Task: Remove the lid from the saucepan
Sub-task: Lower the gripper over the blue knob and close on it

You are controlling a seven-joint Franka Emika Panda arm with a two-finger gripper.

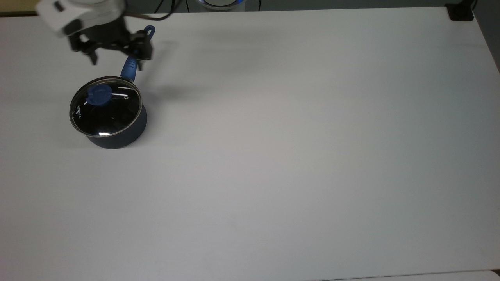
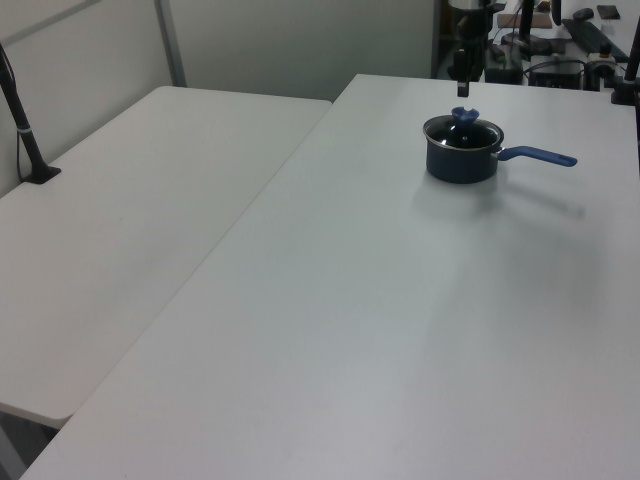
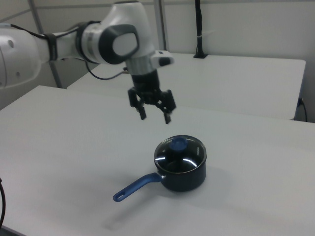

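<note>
The saucepan (image 1: 117, 136) is a small dark navy pot at the top view's left, its blue handle (image 1: 129, 70) pointing toward the far edge. The lid (image 1: 113, 113), clear glass with a metal rim and a blue knob (image 1: 99, 95), sits closed on it. My gripper (image 1: 116, 64) hangs open in the air just beyond the pot, clear of the handle and holding nothing. In the right view the gripper (image 3: 155, 118) hovers above and left of the lid (image 3: 187, 155) on the saucepan (image 3: 189, 179). From the left view, the gripper (image 2: 462, 88) is right above the knob (image 2: 463, 115).
The pot stands on a wide white table (image 1: 293, 156). A second white table (image 2: 120, 220) adjoins it, with a black clamped post (image 2: 25, 130). A black clamp (image 1: 461, 13) sits at the top view's far right corner. Desk clutter (image 2: 560, 40) lies beyond the far edge.
</note>
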